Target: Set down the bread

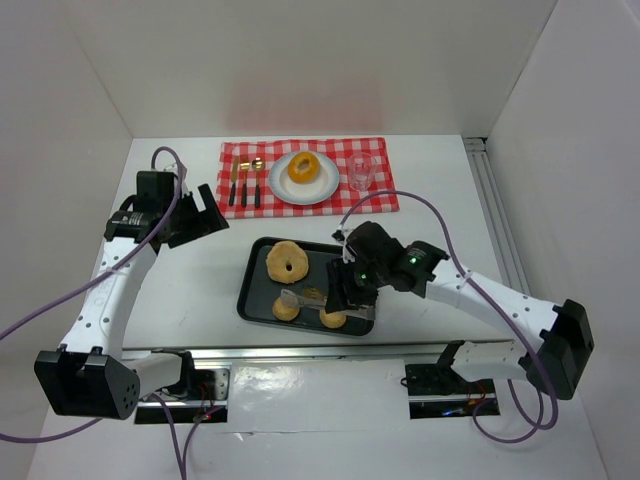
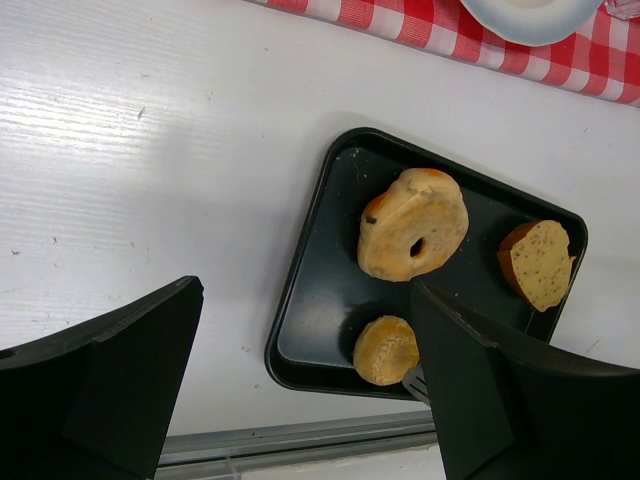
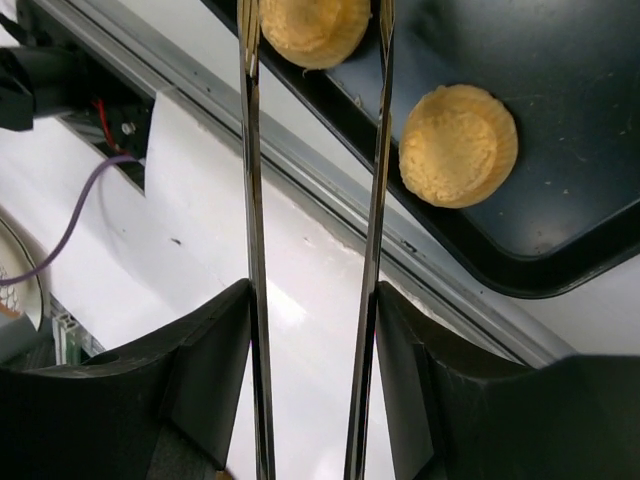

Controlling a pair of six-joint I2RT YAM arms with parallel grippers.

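Observation:
A black tray holds a pale larger ring and two small round buns. My right gripper holds metal tongs. In the right wrist view the tongs' arms stand apart on either side of one bun; the other bun lies beside them. My left gripper is open and empty above the table, left of the tray. Its wrist view shows the ring, a bun and the oval seeded roll. The orange doughnut lies on a white plate.
A red checked cloth at the back carries the plate, cutlery and a clear glass. A metal rail runs along the table's near edge. Purple cables loop from both arms. White walls enclose the table.

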